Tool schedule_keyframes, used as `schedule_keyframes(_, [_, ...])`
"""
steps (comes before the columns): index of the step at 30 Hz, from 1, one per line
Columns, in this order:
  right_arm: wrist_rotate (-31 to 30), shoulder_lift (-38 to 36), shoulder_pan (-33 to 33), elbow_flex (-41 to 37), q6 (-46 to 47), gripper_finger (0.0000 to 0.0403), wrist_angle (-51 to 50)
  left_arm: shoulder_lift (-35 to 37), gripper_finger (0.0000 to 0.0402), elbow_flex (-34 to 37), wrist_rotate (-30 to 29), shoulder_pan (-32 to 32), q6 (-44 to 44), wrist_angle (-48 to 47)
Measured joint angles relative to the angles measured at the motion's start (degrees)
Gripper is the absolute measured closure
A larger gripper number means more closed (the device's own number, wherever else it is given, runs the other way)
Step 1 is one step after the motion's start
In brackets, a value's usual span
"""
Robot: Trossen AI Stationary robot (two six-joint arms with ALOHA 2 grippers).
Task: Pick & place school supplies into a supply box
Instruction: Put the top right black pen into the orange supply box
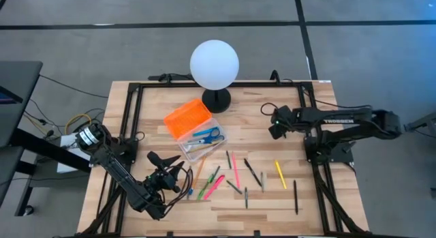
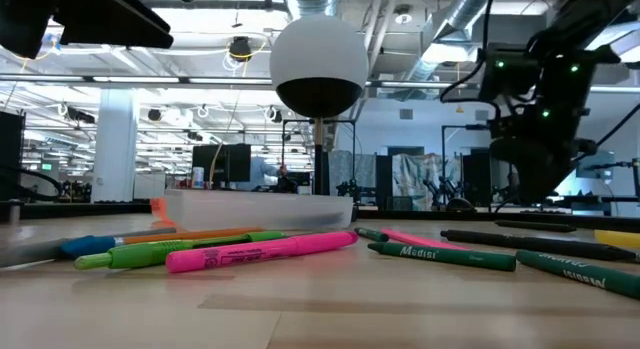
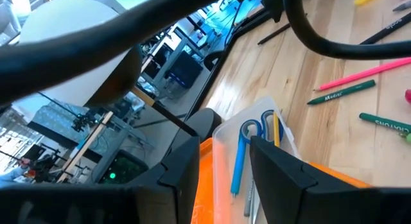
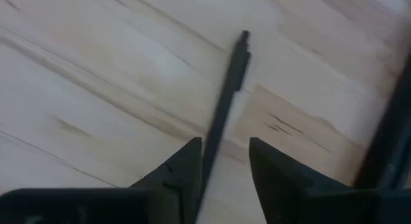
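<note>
The supply box (image 1: 202, 139) stands mid-table, its clear body open and its orange lid (image 1: 187, 119) swung back. Blue scissors (image 3: 247, 131) and a few pens lie inside. Loose school supplies lie on the wood near it: pink (image 1: 235, 170), green (image 1: 212, 179), yellow (image 1: 280, 174) and black (image 1: 296, 196) ones. My left gripper (image 1: 162, 161) (image 3: 225, 144) hovers open at the near left, pointing at the box. My right gripper (image 1: 274, 125) (image 4: 225, 147) is open and points steeply down. A black pen (image 4: 231, 76) lies on the table and runs between its fingers. My right gripper's two fingers stand on either side of the black pen's end (image 4: 210, 153), coming from above and lying along it. The pen lies flat on the wood. It runs close beside one finger (image 4: 186, 163); whether it touches, I cannot tell.
A white globe lamp (image 1: 214, 64) on a black foot (image 1: 216, 99) stands just behind the box. Black frame rails (image 1: 310, 101) border the table. In the low view, green (image 2: 190, 251) and pink (image 2: 270, 251) markers lie in front of the box (image 2: 260, 207).
</note>
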State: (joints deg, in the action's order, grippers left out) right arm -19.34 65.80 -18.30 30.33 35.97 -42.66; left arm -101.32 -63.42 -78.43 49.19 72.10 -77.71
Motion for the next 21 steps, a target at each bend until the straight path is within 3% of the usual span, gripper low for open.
schedule_keyframes(11, [2.73,3.93,-5.38,0.0,-1.07,0.0186,2.06,0.0,0.0269,0.0,0.04,0.0,0.02,0.0])
schedule_keyframes(21, [5.37,10.39,-7.7,0.1,-1.95,0.0211,4.01,0.0,0.0269,0.0,0.2,0.0,0.09,0.04])
